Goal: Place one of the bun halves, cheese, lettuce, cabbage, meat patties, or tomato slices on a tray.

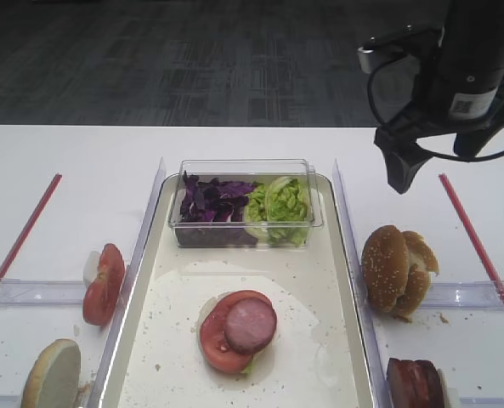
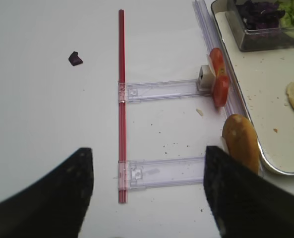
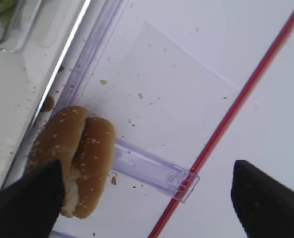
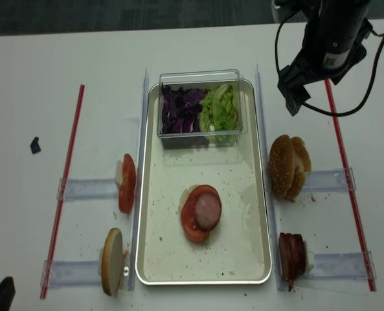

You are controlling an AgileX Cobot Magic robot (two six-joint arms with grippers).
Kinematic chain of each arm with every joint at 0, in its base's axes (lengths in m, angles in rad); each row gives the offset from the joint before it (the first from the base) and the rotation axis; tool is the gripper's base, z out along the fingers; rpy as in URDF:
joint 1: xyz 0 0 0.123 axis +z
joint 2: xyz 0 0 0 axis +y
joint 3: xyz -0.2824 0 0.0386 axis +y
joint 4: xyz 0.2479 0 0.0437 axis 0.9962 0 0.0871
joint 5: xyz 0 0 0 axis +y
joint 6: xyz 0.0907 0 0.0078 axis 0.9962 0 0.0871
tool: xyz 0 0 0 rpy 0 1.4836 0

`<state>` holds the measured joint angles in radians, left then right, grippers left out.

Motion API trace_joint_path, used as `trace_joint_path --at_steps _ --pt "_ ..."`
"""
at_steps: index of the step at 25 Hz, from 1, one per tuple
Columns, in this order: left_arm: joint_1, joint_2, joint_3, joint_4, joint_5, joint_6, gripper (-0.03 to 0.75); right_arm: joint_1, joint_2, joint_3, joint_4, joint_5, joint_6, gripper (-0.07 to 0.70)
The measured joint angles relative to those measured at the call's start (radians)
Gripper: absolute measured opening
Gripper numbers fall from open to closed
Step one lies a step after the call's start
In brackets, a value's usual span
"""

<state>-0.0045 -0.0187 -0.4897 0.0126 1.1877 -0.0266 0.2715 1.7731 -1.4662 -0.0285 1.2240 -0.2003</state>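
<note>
The cream tray (image 1: 315, 340) holds a tomato slice (image 1: 220, 342) with a meat patty (image 1: 250, 325) on top. A clear tub at the tray's back holds purple cabbage (image 1: 207, 200) and green lettuce (image 1: 282, 204). Two bun halves (image 1: 396, 268) stand on edge right of the tray, with meat patties (image 1: 415, 384) nearer the front. Left of the tray are tomato slices (image 1: 103, 283) and another bun half (image 1: 52, 376). No cheese shows. My right gripper (image 3: 147, 166) hangs open above the table, the bun halves (image 3: 82, 153) beside its left finger. My left gripper (image 2: 147, 151) is open and empty.
Red strips (image 1: 477, 242) (image 1: 22, 234) mark both sides of the table, and clear plastic rails (image 2: 159, 90) join them to the tray's side guards. A purple cabbage scrap (image 2: 75, 59) lies far left. Crumbs dot the tray and table.
</note>
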Motion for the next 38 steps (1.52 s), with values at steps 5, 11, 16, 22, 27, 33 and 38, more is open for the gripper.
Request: trace_joint_path --at_steps 5,11,16,22,27,33,38 --pt "0.000 0.000 0.000 0.000 0.000 0.000 0.439 0.000 0.000 0.000 -0.027 0.000 0.026 0.692" --pt "0.000 0.000 0.000 0.000 0.000 0.000 0.439 0.000 0.000 0.000 -0.007 0.000 0.026 0.692" --pt "0.000 0.000 0.000 0.000 0.000 0.000 0.439 -0.026 0.000 0.000 0.015 0.000 0.026 0.692" --pt "0.000 0.000 0.000 0.000 0.000 0.000 0.439 -0.134 0.000 0.000 0.029 0.000 0.026 0.692" --pt "0.000 0.000 0.000 0.000 0.000 0.000 0.439 -0.220 0.000 0.000 0.029 0.000 0.046 0.692" --pt "0.000 0.000 0.000 0.000 0.000 0.000 0.439 -0.311 0.000 0.000 0.053 0.000 0.048 0.692" --pt "0.000 0.000 0.000 0.000 0.000 0.000 0.439 -0.337 0.000 0.000 0.074 0.000 0.050 0.692"
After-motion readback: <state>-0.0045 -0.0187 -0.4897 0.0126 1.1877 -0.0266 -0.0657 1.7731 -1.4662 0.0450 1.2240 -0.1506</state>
